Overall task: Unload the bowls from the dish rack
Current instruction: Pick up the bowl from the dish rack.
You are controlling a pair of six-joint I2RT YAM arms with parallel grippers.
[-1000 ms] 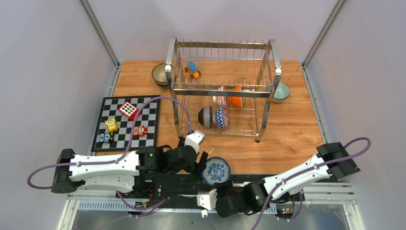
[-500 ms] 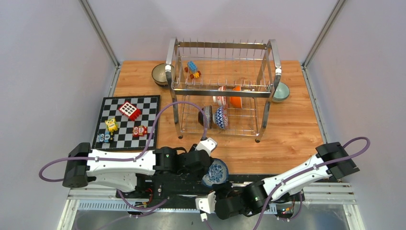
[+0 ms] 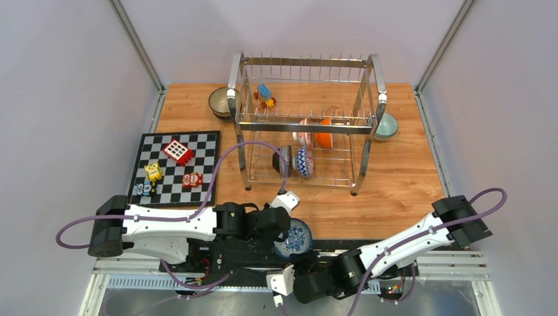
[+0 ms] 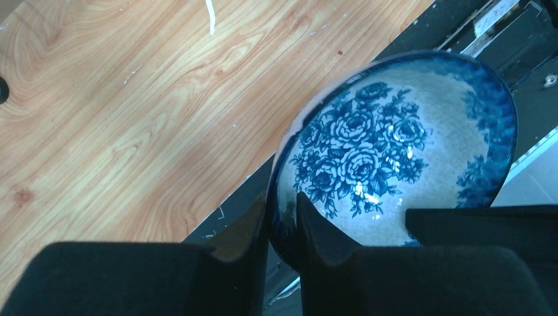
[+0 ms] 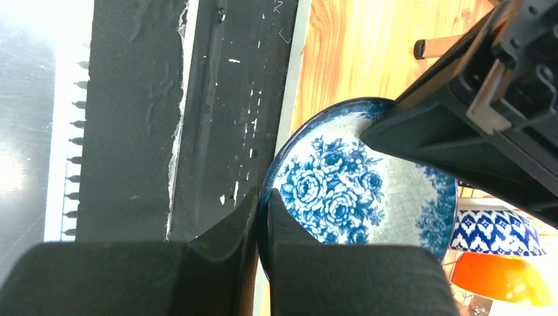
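The wooden table [image 3: 395, 178] is carrying the chrome dish rack [image 3: 306, 62], which is standing on its feet across the far middle. A chequered board [image 3: 148, 148] is lying flat on the left side, near the rack but apart from it. A speckled brown bowl [image 3: 218, 100] is sitting upright by the rack's far left corner, and a mint green bowl [image 3: 388, 125] is sitting just beside its right end. A black strip [image 3: 335, 244] is running along the table's near edge.

Looked like a robotics lab test cell, not a kitchen. Had plain pale panels [image 3: 59, 99] on bare metal posts [image 3: 135, 43] closing in a small wooden desk [image 3: 401, 171] beyond the left hand [image 3: 286, 232], two cable-draped arms [image 3: 164, 227] bolted to a black base plate [image 3: 227, 255] just behind it, and, farther out, a dish rack [image 3: 303, 62] and chequered board [image 3: 204, 141].
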